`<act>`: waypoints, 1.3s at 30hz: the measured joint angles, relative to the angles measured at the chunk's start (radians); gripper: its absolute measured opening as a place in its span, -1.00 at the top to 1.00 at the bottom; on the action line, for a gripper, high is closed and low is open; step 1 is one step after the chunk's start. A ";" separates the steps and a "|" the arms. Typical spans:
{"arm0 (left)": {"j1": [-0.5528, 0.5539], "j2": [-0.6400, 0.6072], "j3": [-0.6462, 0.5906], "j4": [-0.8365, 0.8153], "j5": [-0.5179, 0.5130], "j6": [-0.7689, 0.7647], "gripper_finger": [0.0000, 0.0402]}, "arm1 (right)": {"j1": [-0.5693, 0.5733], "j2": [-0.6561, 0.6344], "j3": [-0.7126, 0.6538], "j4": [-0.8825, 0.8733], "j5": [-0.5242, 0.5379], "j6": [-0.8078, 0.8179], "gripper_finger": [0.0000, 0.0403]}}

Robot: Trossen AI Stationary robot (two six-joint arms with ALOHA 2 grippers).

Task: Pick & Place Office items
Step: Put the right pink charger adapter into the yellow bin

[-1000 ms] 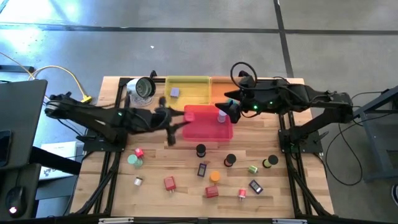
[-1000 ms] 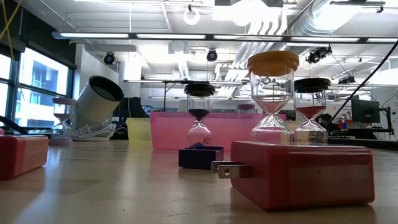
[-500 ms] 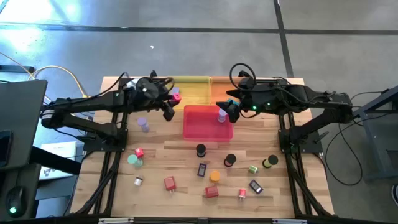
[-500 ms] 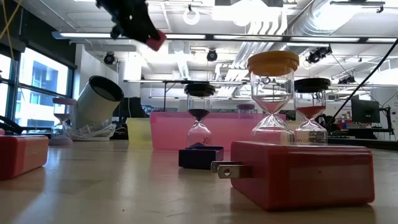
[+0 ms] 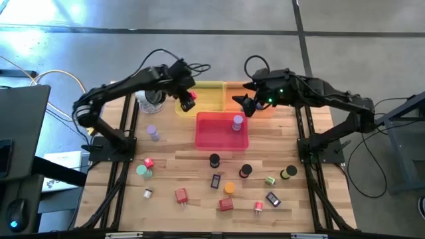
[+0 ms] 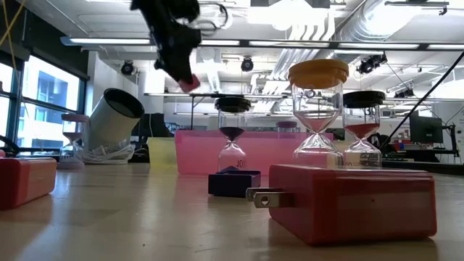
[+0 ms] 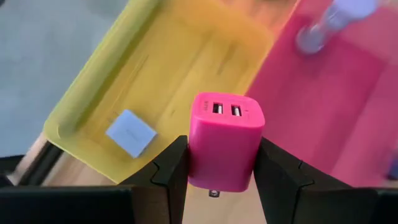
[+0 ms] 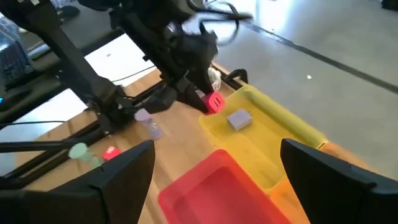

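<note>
Your left gripper [image 5: 186, 101] has swung from beside the pink tray [image 5: 221, 136] up over the yellow tray's [image 5: 201, 89] near edge, carrying the pink charger [image 7: 222, 142], while your right gripper [image 5: 245, 104], fingers spread and empty, has pulled back toward the orange tray. So far a grey block [image 5: 186, 98] lies in yellow and a lilac cylinder [image 5: 237, 122] in pink; most items remain scattered on the table. You have the charger clamped between the left fingers, above yellow.

Low view: the left arm is cut off by the top edge. The pink charger's [image 7: 225, 142] sides are hidden behind the left claw [image 7: 221, 163] fingers. Lilac piece [image 7: 336, 18] is blurred.
</note>
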 joint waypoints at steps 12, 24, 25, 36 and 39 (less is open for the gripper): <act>0.081 0.199 0.016 -0.031 0.061 0.153 0.33 | -0.043 0.000 0.000 -0.044 0.000 -0.087 -0.66; 0.126 0.320 0.016 -0.035 0.050 0.216 0.33 | -0.082 0.006 0.000 -0.052 -0.003 -0.114 -0.66; 0.129 0.325 0.016 -0.035 0.042 0.216 0.33 | -0.086 0.007 0.000 -0.052 -0.004 -0.114 -0.66; 0.147 0.359 0.016 -0.035 0.041 0.218 0.14 | -0.097 0.041 0.000 -0.055 -0.083 -0.117 -0.66; 0.147 0.359 0.016 -0.035 0.041 0.224 0.06 | -0.099 0.056 0.000 -0.050 -0.091 -0.116 -0.66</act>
